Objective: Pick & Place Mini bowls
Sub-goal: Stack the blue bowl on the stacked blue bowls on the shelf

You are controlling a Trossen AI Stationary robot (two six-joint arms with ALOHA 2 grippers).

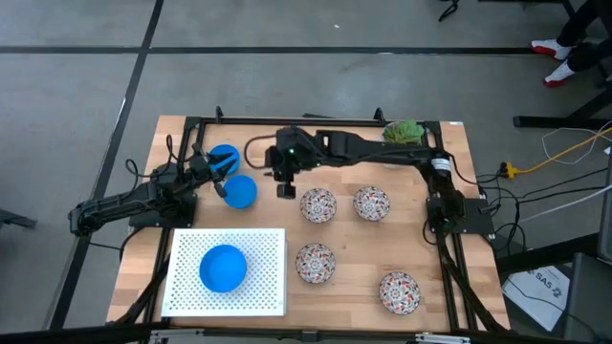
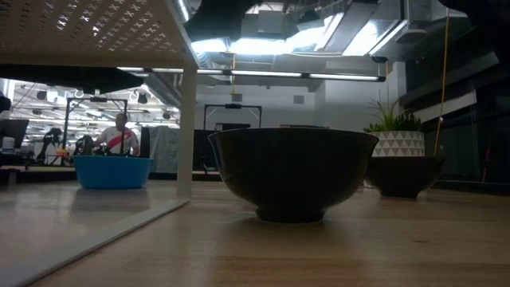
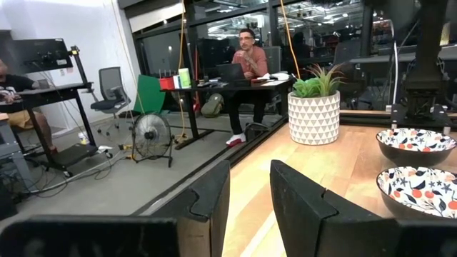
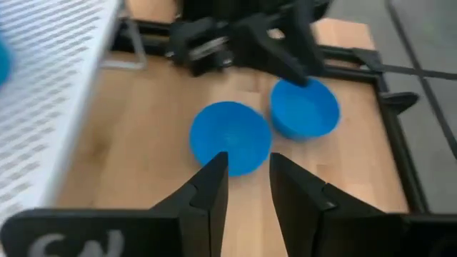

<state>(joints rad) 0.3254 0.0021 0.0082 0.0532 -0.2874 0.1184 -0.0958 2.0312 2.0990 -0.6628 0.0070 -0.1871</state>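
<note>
Wooden table (image 1: 143,277) | our right gripper (image 4: 243,168) gapes empty high up, facing blue bowl (image 4: 230,135) | left gripper (image 3: 250,182) likewise open, unladen | risk: we nudge the neighbouring bowl (image 4: 305,107).

Three blue bowls (image 1: 223,267), four white red-and-blue floral bowls (image 1: 318,204)

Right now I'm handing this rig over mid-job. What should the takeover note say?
Left pincer: open, empty, next to the two blue bowls on the wood.
Right pincer: open, empty, facing the same pair from the other side.
Done: one blue bowl sits on the white tray.
Left: that blue pair and the four floral bowls, all off the tray.
</note>
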